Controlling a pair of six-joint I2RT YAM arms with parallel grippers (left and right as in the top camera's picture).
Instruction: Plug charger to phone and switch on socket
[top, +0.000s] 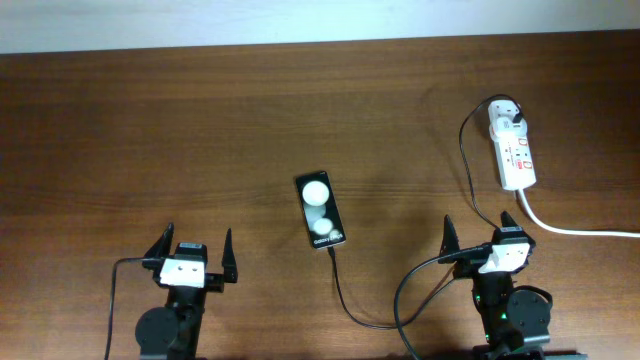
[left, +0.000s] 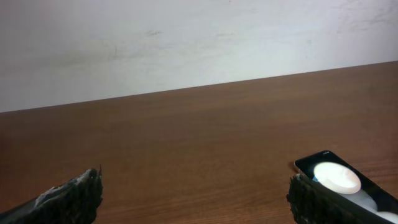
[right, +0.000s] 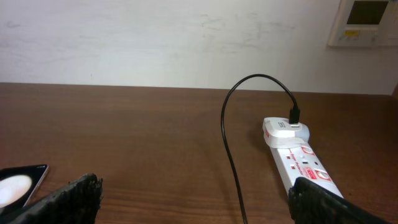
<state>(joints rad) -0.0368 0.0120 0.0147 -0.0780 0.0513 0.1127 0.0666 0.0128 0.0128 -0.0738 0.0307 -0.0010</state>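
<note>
The black phone (top: 320, 211) lies face up mid-table with round white reflections; it also shows in the left wrist view (left: 339, 180) and the right wrist view (right: 22, 186). The thin black charger cable (top: 466, 170) runs from a white plug in the socket's far end, curves down past my right arm and reaches the phone's near end (top: 330, 250). The white socket strip (top: 513, 150) with red switches lies at the far right, also in the right wrist view (right: 298, 163). My left gripper (top: 190, 257) and right gripper (top: 483, 238) are open and empty near the front edge.
A thick white cord (top: 580, 230) leaves the socket toward the right edge. A white wall (right: 186, 37) with a wall panel (right: 364, 22) stands behind the table's far edge.
</note>
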